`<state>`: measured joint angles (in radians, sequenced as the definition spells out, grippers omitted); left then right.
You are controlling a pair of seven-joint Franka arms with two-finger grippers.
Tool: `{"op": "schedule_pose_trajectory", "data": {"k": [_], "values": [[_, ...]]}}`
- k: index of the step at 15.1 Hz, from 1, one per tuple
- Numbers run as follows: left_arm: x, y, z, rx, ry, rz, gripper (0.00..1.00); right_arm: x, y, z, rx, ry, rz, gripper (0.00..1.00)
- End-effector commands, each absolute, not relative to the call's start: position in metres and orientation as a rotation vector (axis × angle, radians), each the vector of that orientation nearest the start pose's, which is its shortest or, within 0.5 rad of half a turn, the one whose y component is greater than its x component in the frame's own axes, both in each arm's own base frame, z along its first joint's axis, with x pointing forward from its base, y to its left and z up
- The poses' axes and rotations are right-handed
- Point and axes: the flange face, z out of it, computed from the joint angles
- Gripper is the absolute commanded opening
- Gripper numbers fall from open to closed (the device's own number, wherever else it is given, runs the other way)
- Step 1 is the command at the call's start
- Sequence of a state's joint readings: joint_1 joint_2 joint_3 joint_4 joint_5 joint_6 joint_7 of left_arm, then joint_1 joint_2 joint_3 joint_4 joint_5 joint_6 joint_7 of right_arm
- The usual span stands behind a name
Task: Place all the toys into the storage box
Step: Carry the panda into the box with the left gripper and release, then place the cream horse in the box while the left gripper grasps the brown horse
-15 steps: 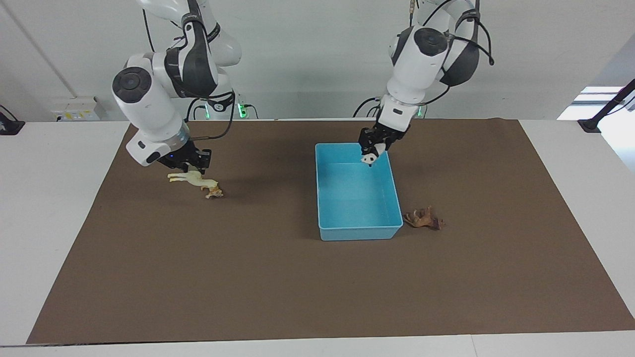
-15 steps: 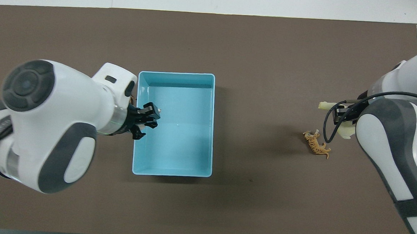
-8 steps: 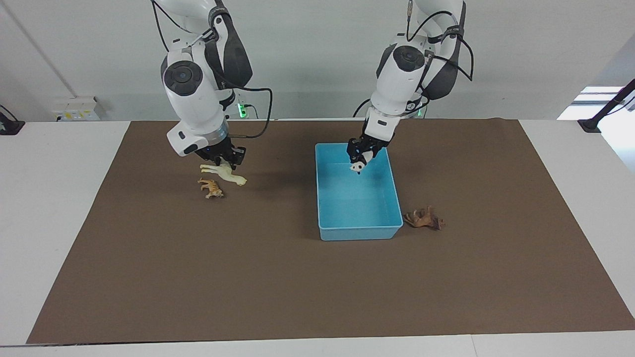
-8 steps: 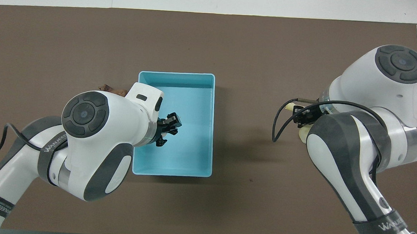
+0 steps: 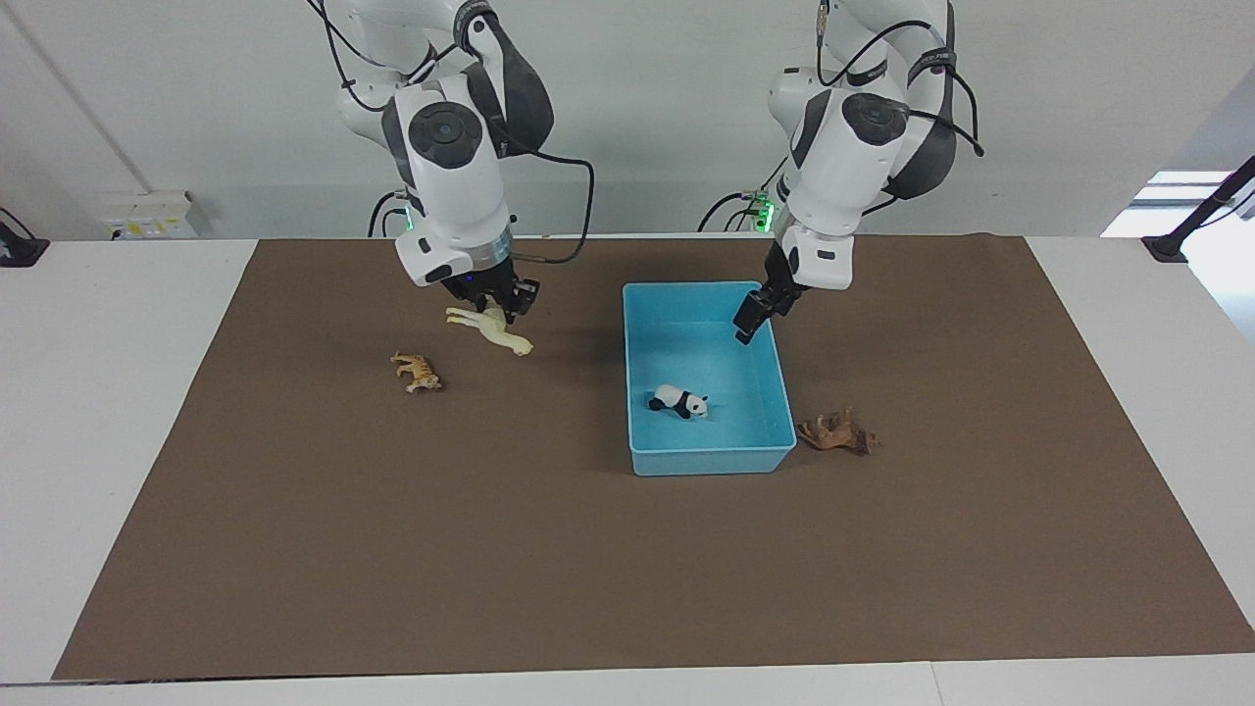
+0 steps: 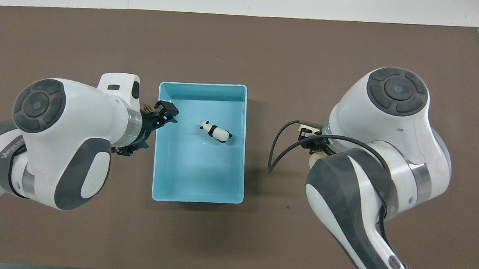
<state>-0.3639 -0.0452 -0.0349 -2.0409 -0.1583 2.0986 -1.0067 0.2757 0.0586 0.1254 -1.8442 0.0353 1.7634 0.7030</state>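
White table [image 5: 98, 412] under a brown mat [image 5: 549, 549], pale wall at the robots' end. Light blue storage box [image 5: 708, 457]: holds the panda [image 5: 678, 400]. Left gripper [image 5: 749, 322], fingers apart, over the box rim. Right gripper [image 5: 493, 299] clamped on the cream llama [image 5: 490, 329], over the mat. Brown animal [image 5: 838, 432] just beside the box; tiger [image 5: 417, 372] toward the right arm's end.
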Motion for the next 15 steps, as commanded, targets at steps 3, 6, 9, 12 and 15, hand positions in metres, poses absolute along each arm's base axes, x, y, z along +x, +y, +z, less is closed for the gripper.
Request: {"op": "schedule_pose_trajectory", "data": {"k": [3,6,9,12,15], "values": [[0.533,-0.146,0.468,-3.029,-1.359,-0.029,1.0,0.484,0.318,0.503,-2.982,0.621,0.162,0.0],[0.557,-0.102,0.44,-2.89,-1.596,0.012,1.0,0.464,0.391,0.519,-2.928,0.597,0.077,0.0],[0.588,-0.101,0.406,-2.69,-1.837,-0.026,1.0,0.486,0.423,0.524,-2.892,0.553,0.037,0.0],[0.6,-0.089,0.388,-2.597,-1.974,-0.055,1.0,0.497,0.431,0.518,-2.875,0.519,-0.066,0.0],[0.598,-0.096,0.362,-2.576,-1.979,-0.036,1.0,0.51,0.434,0.524,-2.797,0.491,-0.166,0.0]]}}
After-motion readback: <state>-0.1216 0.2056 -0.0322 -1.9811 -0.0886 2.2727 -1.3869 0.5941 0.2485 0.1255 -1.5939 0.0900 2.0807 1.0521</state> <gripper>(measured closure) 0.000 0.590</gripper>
